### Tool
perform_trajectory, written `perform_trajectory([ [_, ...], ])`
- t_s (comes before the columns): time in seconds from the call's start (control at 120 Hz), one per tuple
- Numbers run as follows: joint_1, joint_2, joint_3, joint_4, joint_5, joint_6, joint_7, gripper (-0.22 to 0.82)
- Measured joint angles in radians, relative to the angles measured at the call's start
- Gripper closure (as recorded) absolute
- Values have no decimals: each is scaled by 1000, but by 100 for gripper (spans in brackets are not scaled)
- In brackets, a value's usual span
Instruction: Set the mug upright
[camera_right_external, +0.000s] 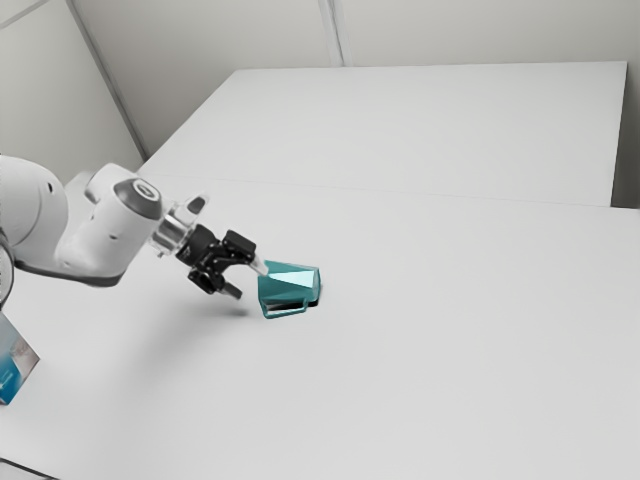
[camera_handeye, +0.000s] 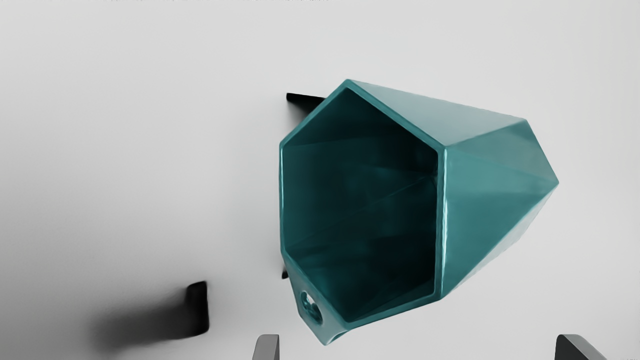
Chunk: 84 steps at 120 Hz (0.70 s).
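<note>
The teal faceted mug (camera_right_external: 290, 283) lies on its side on the white table, its handle toward the exterior view's bottom. Beside its left end there is the gripper (camera_right_external: 250, 281), fingers spread, one fingertip reaching close to the mug's edge. In the wrist view the mug (camera_handeye: 495, 185) turns its dark open mouth to the camera, with the handle low by the rim. The gripper (camera_handeye: 417, 347) stands open there, its two fingertips wide apart and nothing held between them. Whether a finger touches the mug I cannot tell.
The white table (camera_right_external: 430, 370) extends around the mug. A box with a blue patch (camera_right_external: 14, 362) stands at the exterior view's left edge, below the arm's base. Behind, a raised-looking white panel (camera_right_external: 420, 130) adjoins the tabletop. A finger's shadow falls on the table near the mug.
</note>
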Motion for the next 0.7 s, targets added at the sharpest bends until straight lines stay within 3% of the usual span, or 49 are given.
perform_trajectory([
  [0.7,-6,144,-21,150,-102,-50,292,0],
])
